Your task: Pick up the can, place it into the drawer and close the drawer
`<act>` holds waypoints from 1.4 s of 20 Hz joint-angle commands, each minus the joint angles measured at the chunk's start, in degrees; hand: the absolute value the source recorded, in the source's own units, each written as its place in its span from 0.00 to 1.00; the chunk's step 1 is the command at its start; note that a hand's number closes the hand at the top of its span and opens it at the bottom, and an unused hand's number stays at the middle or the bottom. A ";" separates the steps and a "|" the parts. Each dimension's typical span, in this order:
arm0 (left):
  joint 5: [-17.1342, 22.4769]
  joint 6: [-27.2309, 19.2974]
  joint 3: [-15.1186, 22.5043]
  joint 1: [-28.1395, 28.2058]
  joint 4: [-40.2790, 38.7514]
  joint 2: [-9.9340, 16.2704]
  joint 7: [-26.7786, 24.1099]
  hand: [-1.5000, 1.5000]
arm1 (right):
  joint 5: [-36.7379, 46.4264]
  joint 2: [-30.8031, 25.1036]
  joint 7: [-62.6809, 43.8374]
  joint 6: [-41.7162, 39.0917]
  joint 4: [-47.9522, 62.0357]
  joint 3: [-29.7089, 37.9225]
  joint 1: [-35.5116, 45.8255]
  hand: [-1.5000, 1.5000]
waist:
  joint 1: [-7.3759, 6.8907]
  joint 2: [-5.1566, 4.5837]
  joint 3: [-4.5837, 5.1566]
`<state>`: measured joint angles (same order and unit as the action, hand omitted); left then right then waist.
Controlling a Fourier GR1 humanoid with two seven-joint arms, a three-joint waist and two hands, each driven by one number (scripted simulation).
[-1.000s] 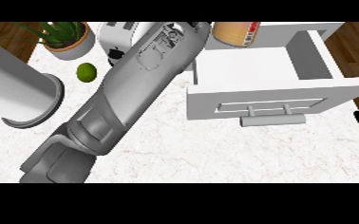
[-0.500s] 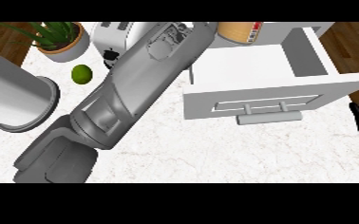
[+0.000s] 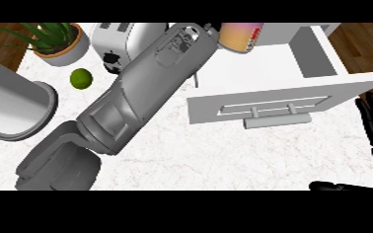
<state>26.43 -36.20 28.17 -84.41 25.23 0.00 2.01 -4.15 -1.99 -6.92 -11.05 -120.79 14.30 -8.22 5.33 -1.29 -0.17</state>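
The can (image 3: 240, 37), orange and pink with a purple band, shows at the top middle, over the back left part of the open white drawer (image 3: 271, 103). The drawer's handle (image 3: 279, 121) faces me. My left forearm (image 3: 146, 94) runs from the lower left up to the can. It hides my left hand, so I cannot see whether that hand holds the can. My right hand (image 3: 339, 186) shows only as black slivers at the lower right corner and along the right edge, fingers straight and holding nothing.
A potted plant (image 3: 55, 42) and a silver toaster (image 3: 124, 42) stand at the back left. Beside them lies a green lime (image 3: 82, 78). A large grey round vessel (image 3: 22, 109) sits at the left edge. Wooden floor shows past the counter's corners.
Little differs. The left forearm has shifted slightly, and the can stays beside its wrist end above the drawer. The drawer remains open.
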 commanded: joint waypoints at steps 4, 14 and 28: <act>1.36 -1.94 4.28 0.77 -3.28 0.00 -2.22 1.00 | -2.25 -1.55 -3.23 -0.12 -1.96 1.26 1.57 0.00 | 1.36 -0.16 0.01; 3.57 -4.88 7.44 3.45 -4.86 0.00 -4.63 0.00 | 2.20 0.66 1.17 0.68 0.67 -1.98 2.00 0.00 | 1.82 -0.68 0.00; 8.30 -10.39 8.50 2.24 -3.91 0.00 -5.33 0.00 | 7.49 -2.70 1.60 0.06 -4.82 -2.14 1.15 0.00 | 2.82 -0.59 0.03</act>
<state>33.38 -45.17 36.51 -81.50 20.77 0.01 -3.68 -1.46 -4.13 -7.58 -11.21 -124.34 13.23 -6.14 7.73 -1.79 -0.12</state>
